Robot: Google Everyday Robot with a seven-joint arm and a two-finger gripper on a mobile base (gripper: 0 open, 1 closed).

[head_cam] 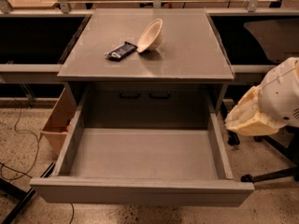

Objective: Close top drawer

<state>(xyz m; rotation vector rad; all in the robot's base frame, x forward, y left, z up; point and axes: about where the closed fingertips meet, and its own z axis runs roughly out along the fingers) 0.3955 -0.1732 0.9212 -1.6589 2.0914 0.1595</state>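
The top drawer (pixel 140 194) is pulled far out of the grey cabinet (pixel 187 55). Its deep grey box is empty and its plain front panel faces me at the bottom of the camera view. My gripper (pixel 246 118) shows as a cream-coloured end piece on the white arm (pixel 282 94). It hangs just to the right of the drawer's right side wall (pixel 219 139), level with the cabinet opening and apart from the drawer.
A white bowl (pixel 150 35) lies tilted on the cabinet top beside a dark packet (pixel 121 50). A cardboard box (pixel 58 122) stands on the floor left of the drawer. A black chair base (pixel 271 174) stands at the right. Cables (pixel 14 167) lie on the floor at the left.
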